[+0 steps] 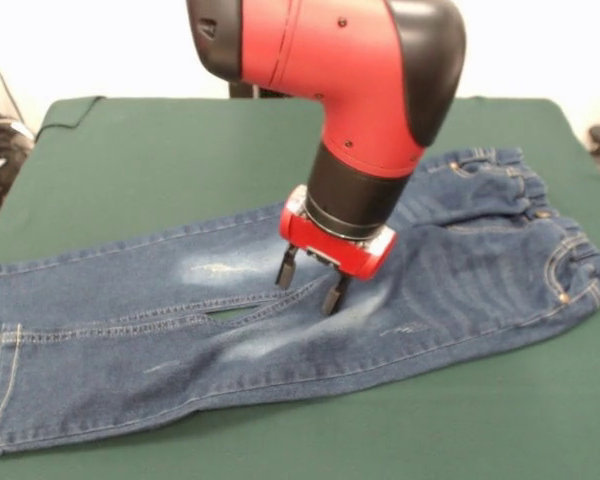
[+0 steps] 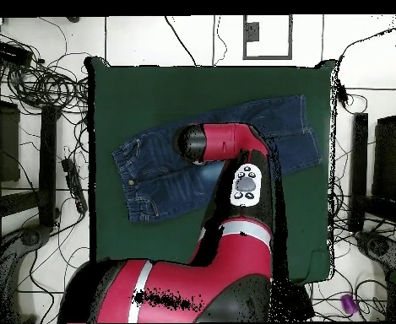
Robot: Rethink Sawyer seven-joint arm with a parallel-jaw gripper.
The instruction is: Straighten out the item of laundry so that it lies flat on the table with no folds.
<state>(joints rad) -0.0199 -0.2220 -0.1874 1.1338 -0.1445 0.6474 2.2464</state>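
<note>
A small pair of blue denim jeans [image 1: 450, 280] lies spread across the dark green table [image 1: 140, 160], legs to the left in the front view, elastic waistband at the right. The legs show faded whitish patches and lie close together, slightly overlapping toward the hems. My gripper [image 1: 310, 281] hangs from the red and black arm just over the crotch area, open, its two dark fingers apart with nothing between them. In the overhead view the jeans [image 2: 154, 164] lie across the table's [image 2: 125, 93] middle, and the arm [image 2: 226, 143] hides the gripper and the jeans' centre.
Cables and dark equipment [image 2: 40, 93] lie on the floor around the table. A purple object [image 2: 348, 304] sits on the floor. Bare green cloth surrounds the jeans on all sides.
</note>
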